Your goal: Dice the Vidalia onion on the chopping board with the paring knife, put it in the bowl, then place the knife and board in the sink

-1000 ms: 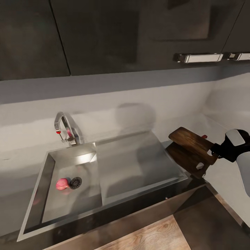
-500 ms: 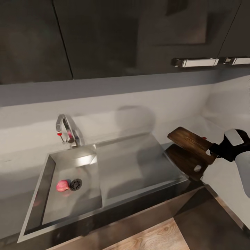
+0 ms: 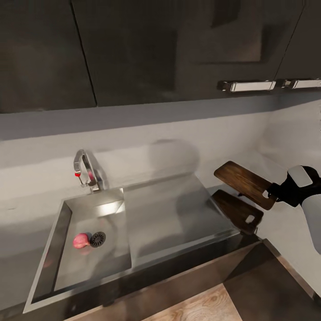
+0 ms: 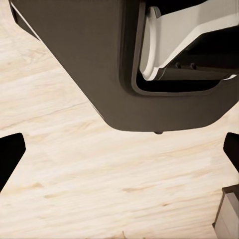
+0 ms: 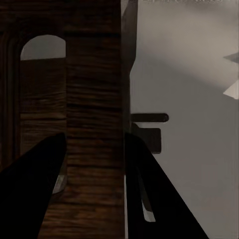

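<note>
Sink (image 3: 133, 263), steel basin and drainboard, near centre of head view; Vidalia onion (image 3: 80, 241), pinkish, on basin floor at 8 o'clock, touching the round drain (image 3: 97, 239); chrome tap (image 3: 88, 170) beyond at 10 o'clock. Right gripper (image 5: 92, 164) at 3 o'clock, fingers clamped on slotted end of chopping board (image 3: 244, 184), which hangs clear above pale countertop (image 3: 249, 236) beside the drainboard. Left gripper (image 4: 119, 149), jaws spread wide, nothing held, over pale wood floor (image 4: 99, 189).

dark brown grained chopping board (image 3: 244, 183), pinkish-red onion (image 3: 80, 241)
</note>
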Controlling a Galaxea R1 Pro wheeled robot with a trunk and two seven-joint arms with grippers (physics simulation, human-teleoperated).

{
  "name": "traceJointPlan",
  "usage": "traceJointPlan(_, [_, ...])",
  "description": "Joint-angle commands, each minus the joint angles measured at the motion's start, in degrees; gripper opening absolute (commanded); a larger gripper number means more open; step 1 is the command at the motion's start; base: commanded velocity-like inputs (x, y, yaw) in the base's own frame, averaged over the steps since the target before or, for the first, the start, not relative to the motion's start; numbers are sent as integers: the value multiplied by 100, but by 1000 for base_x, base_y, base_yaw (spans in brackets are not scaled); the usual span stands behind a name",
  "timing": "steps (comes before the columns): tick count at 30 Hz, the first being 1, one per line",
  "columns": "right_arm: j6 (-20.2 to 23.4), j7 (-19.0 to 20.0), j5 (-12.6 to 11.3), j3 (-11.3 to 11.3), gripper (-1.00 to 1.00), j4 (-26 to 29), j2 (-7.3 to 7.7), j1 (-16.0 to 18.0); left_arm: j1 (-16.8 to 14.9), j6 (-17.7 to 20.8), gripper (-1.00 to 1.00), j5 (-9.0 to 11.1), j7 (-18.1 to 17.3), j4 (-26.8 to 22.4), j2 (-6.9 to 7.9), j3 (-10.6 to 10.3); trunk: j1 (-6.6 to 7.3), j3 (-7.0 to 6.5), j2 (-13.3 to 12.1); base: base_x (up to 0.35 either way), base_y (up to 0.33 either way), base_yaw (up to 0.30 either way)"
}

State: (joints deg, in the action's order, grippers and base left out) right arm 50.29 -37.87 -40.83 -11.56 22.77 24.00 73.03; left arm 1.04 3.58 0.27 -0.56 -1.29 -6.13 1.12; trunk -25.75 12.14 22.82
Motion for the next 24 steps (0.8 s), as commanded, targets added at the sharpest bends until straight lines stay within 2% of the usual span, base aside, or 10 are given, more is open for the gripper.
traceJointPlan(1, [1,-55,-65,-14,-100,8,-1,3,2,29,100,2,-6,-15,-1,11,-3,3,10,0,0,0])
traceJointPlan(7, [-1,-48,-65,-13,-100,8,-1,5,2,29,100,2,-6,-16,-2,11,-3,-14,10,-21,21,0])
traceJointPlan(12, [-2,-46,-65,20,-100,8,-2,8,2,29,100,0,-6,-17,-2,11,-3,-17,10,-158,184,0])
traceJointPlan(19, [-1,20,-65,321,-100,8,-3,6,2,29,100,2,-6,-15,-2,11,-3,-18,10,-203,242,0])
traceJointPlan(24, [1,304,-65,444,-100,8,-9,3,2,29,100,0,-6,-14,-2,11,-3,-18,10,-211,233,0])
